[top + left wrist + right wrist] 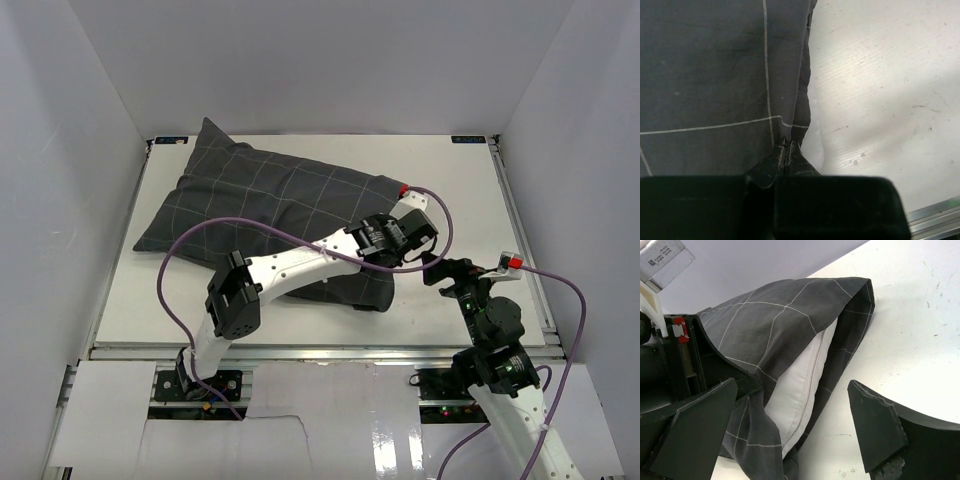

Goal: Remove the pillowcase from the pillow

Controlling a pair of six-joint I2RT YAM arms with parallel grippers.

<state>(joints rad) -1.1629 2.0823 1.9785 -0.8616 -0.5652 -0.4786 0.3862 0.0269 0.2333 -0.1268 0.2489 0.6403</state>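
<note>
Currently left tool (786, 146) pinches pillowcase (710, 75) edge

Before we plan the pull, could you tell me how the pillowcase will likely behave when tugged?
Probably floppy: the pillowcase sags in folds around the pillow, so it should drape, not hold shape. The left gripper is shut on a thin edge, which might slip. The plump pillow may drag along.
</note>
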